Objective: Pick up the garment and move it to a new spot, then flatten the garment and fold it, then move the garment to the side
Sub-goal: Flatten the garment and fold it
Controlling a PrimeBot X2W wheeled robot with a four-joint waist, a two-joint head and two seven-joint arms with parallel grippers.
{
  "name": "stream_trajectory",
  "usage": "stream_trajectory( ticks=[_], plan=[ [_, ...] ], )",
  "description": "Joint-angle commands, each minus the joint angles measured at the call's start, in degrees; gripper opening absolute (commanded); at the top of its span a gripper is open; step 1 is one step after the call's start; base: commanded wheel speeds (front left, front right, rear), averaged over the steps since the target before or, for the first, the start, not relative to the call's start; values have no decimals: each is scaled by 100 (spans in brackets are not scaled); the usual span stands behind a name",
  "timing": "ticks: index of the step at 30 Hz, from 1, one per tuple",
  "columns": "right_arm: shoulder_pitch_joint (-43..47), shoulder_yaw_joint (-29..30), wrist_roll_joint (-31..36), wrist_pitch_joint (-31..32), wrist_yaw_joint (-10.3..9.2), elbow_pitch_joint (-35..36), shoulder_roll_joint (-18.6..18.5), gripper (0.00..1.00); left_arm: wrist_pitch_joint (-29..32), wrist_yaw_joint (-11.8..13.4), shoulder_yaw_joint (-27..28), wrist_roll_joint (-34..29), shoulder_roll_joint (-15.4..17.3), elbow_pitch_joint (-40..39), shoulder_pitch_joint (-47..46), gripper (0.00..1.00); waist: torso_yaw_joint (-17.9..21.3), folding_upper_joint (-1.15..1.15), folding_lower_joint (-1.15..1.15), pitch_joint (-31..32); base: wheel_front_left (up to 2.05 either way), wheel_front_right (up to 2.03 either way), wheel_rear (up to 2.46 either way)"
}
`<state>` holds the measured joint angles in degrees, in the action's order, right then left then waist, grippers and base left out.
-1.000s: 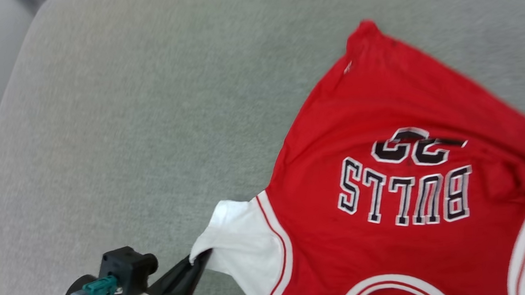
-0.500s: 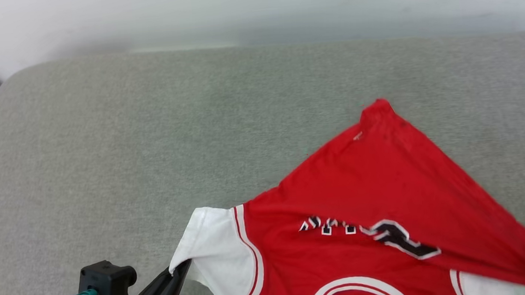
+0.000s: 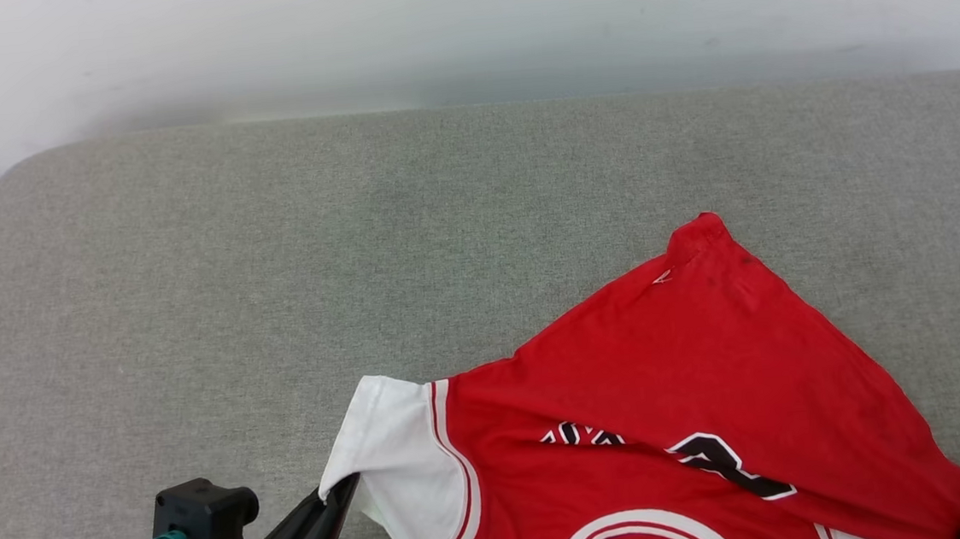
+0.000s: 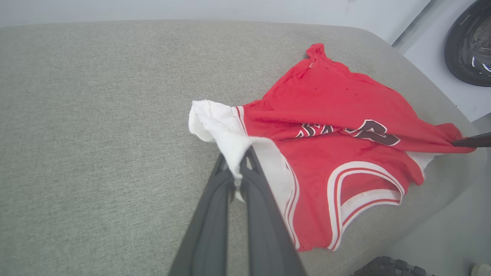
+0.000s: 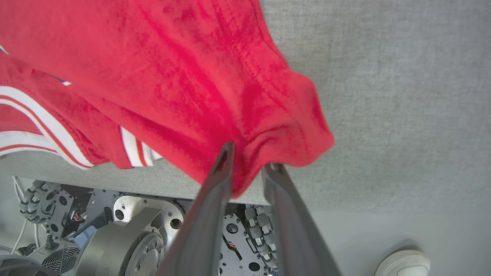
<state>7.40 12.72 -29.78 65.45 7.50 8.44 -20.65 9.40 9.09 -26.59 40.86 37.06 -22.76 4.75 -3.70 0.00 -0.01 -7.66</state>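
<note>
The garment [image 3: 694, 373], a red jersey with white sleeves, lies crumpled on the grey cushion [image 3: 275, 277] at the lower right. A red fold covers most of its black lettering. My left gripper [image 3: 339, 490] is shut on the edge of the white sleeve, seen close up in the left wrist view [image 4: 239, 174] with the garment [image 4: 337, 99] spreading to the right. My right gripper [image 5: 249, 157] is opening on a bunched red corner of the garment [image 5: 172, 69] over the cushion's near edge, jaws a little apart with cloth between them. Its dark fingers [image 4: 473, 141] also reach that far corner.
A pale wall [image 3: 426, 25] runs behind the cushion, whose left half is bare fabric. A dark round machine door [image 4: 470, 42] stands beyond its right end. Below the near edge are my base's metal parts [image 5: 126, 230] and a pale shoe [image 5: 402, 262] on the floor.
The head camera has tilted up, bringing the wall into view. The garment has sagged onto the cushion and folded over, hiding most of the lettering that was spread out before. The left grip has kept hold; the right one is opening.
</note>
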Motion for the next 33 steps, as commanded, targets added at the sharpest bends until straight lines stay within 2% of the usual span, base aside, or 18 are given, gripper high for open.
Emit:
stream_trajectory(
  ticks=[1, 10, 19, 23, 28, 33],
  plan=[
    [-62, -33, -39, -67, -2, -12, -52, 100, -8, 18, 9, -2, -6, -30, 48, 0, -6, 0, 1, 27, 0, 0, 0],
    [-456, 8, -409, -244, -2, 343, -182, 100, 26, 92, -11, 15, 4, -173, 117, 0, -110, 0, 1, 85, 0, 0, 0],
    [-1686, -422, -390, 256, -2, 822, -221, 100, 142, 38, -127, -154, 74, -431, -119, 0, -455, 0, 1, -358, 0, 0, 0],
    [-2466, -710, -121, 489, -2, 524, -153, 100, 204, -30, -208, -247, 44, -550, -307, 0, -714, 0, 1, -699, 0, 0, 0],
    [-3485, -882, 152, 688, -2, -198, -15, 100, 344, -161, -389, -370, 15, -651, -568, 0, -1031, 0, 1, -1138, 0, 0, 0],
    [-4237, -1048, 538, 841, -2, -877, -164, 100, 422, -203, -466, -448, -91, -701, -831, 0, -1308, 0, 1, -1493, 0, 0, 0]
  ],
)
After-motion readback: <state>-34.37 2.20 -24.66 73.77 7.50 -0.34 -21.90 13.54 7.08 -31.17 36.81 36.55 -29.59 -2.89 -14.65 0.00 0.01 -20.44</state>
